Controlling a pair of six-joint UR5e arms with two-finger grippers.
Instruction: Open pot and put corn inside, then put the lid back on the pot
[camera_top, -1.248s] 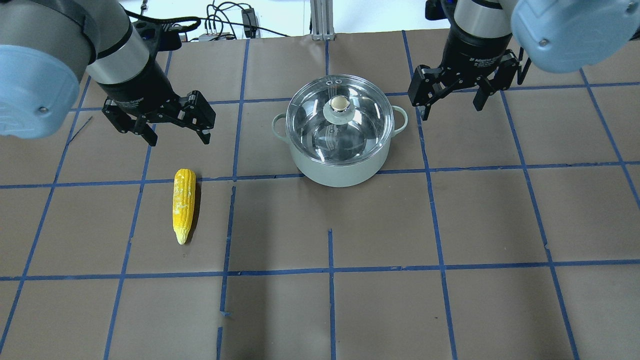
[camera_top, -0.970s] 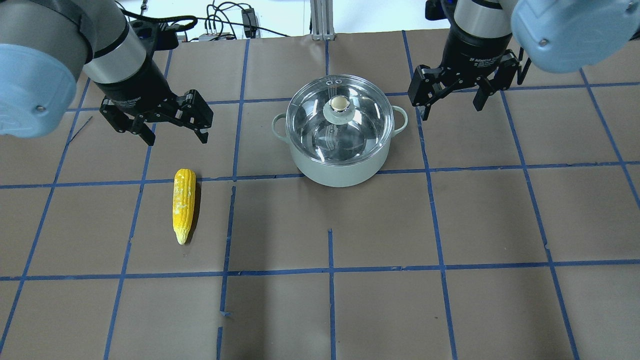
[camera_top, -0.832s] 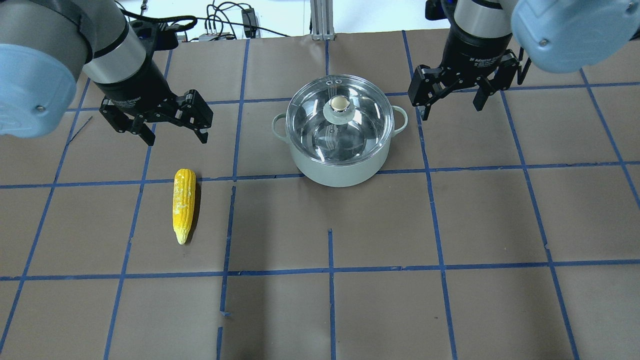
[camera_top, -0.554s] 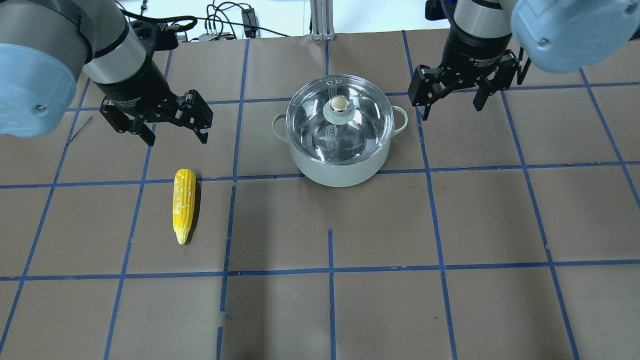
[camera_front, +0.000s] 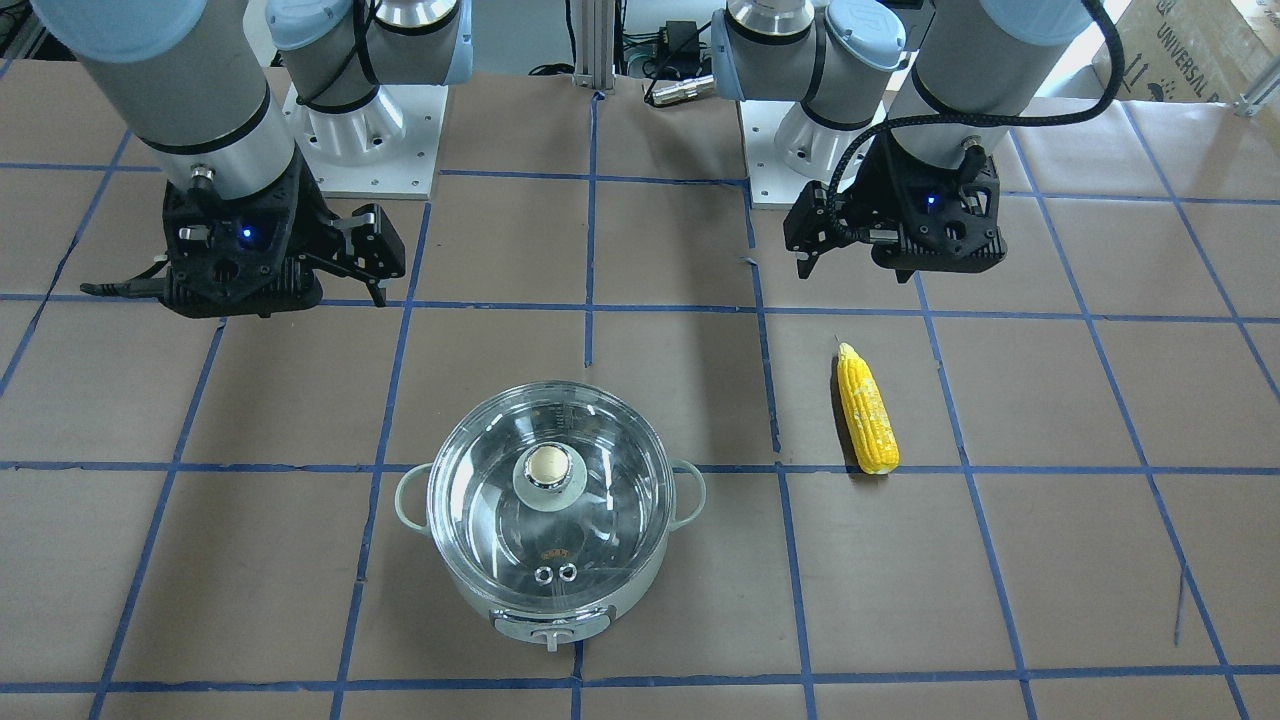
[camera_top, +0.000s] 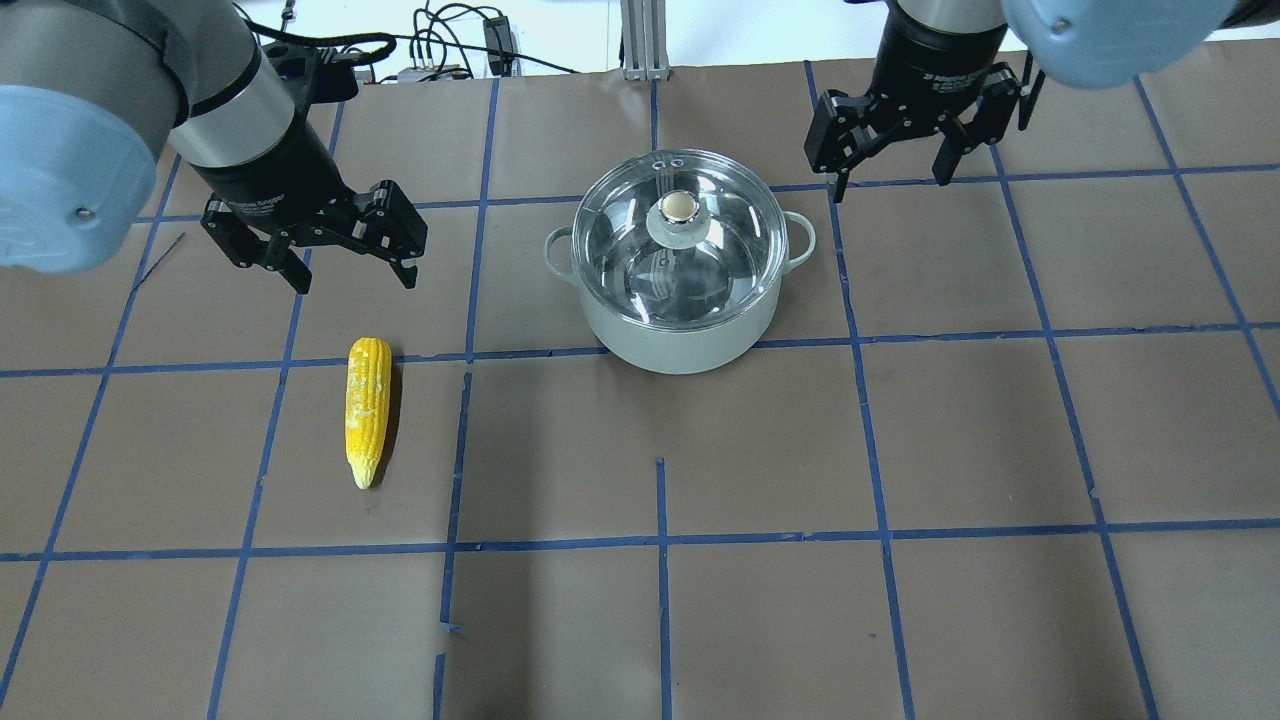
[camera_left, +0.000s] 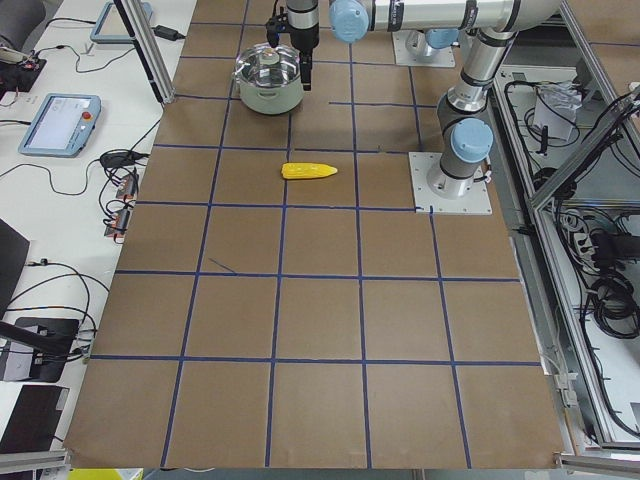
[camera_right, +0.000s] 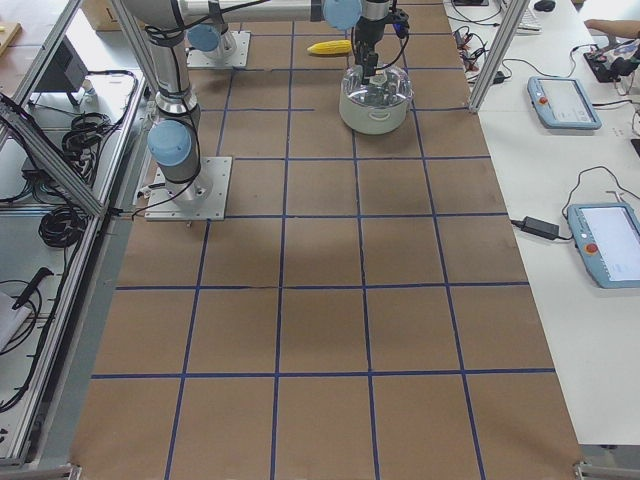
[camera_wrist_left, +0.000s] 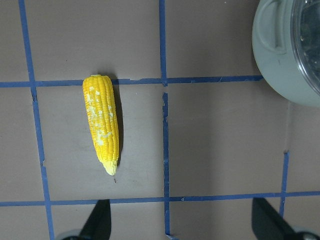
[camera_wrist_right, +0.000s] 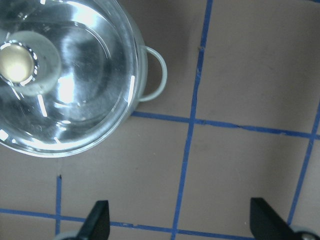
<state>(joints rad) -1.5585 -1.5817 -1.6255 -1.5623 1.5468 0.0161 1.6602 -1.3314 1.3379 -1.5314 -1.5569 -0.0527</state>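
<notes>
Tabletop (camera_top: 960, 640): brown paper cover, blue tape grid (camera_top: 770, 538). Pot (camera_top: 683, 346) stands on it mid-width. Corn (camera_top: 367, 408) lies flat, well apart on the robot's left, tip toward the robot. White base plates (camera_front: 415, 150) sit at the robot's edge.

The pot (camera_top: 680, 350) has a smooth, matt grey-green wall and a mirror-bright metal inside. Its lid (camera_top: 620, 240) is clear, glossy glass. The corn (camera_top: 367, 410) looks bumpy. Matt brown paper (camera_top: 960, 440) carries blue tape (camera_top: 662, 541).
</notes>
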